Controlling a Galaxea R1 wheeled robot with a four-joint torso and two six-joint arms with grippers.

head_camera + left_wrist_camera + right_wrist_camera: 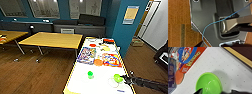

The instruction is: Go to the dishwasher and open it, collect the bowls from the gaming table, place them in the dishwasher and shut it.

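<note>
The bowl-collecting step is in hand: the right pincer [124, 79], grip state untellable, reaches the small lime-green round bowl [117, 78] on the long white-topped surface [100, 85]; next, I judge, a rim pinch.

Bare tabletop [100, 82] btwn bowls [90, 74]

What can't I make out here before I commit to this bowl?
- Right claw at the nearer bowl: head view too blurred to tell open from shut, or whether it touches.
- That bowl in the right wrist view: near rim cut off by the picture's edge.
- Second bowl: too small to see inside.
</note>
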